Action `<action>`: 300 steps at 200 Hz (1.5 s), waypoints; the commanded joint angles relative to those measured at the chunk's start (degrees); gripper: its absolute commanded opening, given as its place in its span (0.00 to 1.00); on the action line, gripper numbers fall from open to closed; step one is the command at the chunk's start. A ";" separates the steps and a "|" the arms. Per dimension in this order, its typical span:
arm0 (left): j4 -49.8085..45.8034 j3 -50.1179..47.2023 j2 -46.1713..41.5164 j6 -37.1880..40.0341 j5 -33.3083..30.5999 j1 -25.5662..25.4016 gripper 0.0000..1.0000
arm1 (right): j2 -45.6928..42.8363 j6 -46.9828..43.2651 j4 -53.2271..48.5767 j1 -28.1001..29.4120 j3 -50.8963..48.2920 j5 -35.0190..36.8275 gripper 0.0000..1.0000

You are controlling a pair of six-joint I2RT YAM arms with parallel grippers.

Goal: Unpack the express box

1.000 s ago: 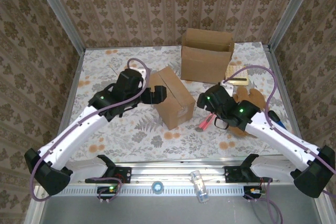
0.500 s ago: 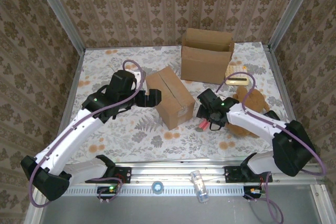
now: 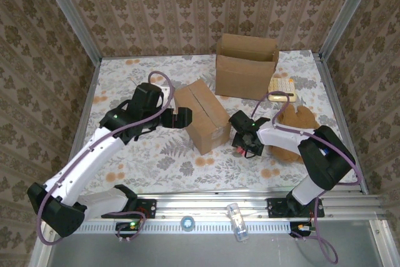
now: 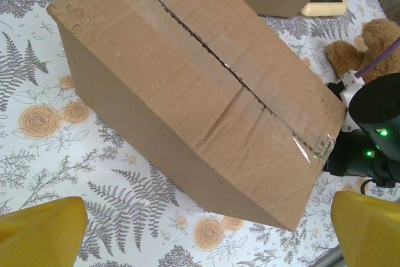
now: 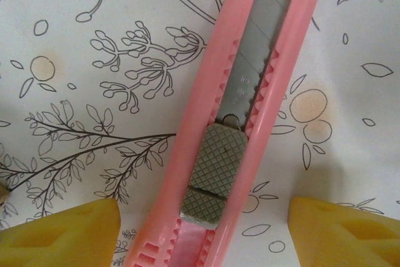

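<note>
The sealed box (image 3: 201, 117) lies skewed in the middle of the table (image 3: 156, 161). An open box (image 3: 245, 70) stands at its 1 o'clock and a bear (image 3: 295, 123) at its 3 o'clock. The left gripper (image 3: 180, 117) hangs at the box's 9 o'clock side, jaws spread wide and touching nothing I can see.

At the box's 4 o'clock the right gripper (image 5: 200, 232) is down over a pink knife (image 5: 231, 123) lying flat on the table. Its jaws are apart, one on each side of the handle, with cloth showing in both gaps, so nothing is gripped.

The knife looks light and rigid, smooth plastic with ribbed edges. It sits low, so I'd expect the fingers to have to come right down to the cloth. The best hold looks to be across the narrow sides, near the grey slider (image 5: 215, 154) and well back from the blade.

The box is plain cardboard, probably light, with walls that give if squeezed. Glossy tape (image 4: 187, 48) runs along its top seam, and the line there looks ragged, but I cannot tell whether it is cut through. To steady the box I'd press on its side walls rather than the slick top.
</note>
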 commanded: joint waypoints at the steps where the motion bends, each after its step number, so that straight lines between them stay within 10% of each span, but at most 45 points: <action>1: -0.40 -0.31 0.18 1.37 1.19 0.33 1.00 | 2.36 1.33 2.38 -0.26 -0.21 -1.62 0.67; 166: -0.66 0.64 -0.81 -0.09 2.15 -1.85 1.00 | 0.12 -2.25 3.45 -0.23 -0.58 -1.02 0.31; 300: 8.65 6.87 10.03 -1.21 6.10 -9.50 0.99 | -26.03 -21.28 -5.89 -0.27 2.09 4.52 0.25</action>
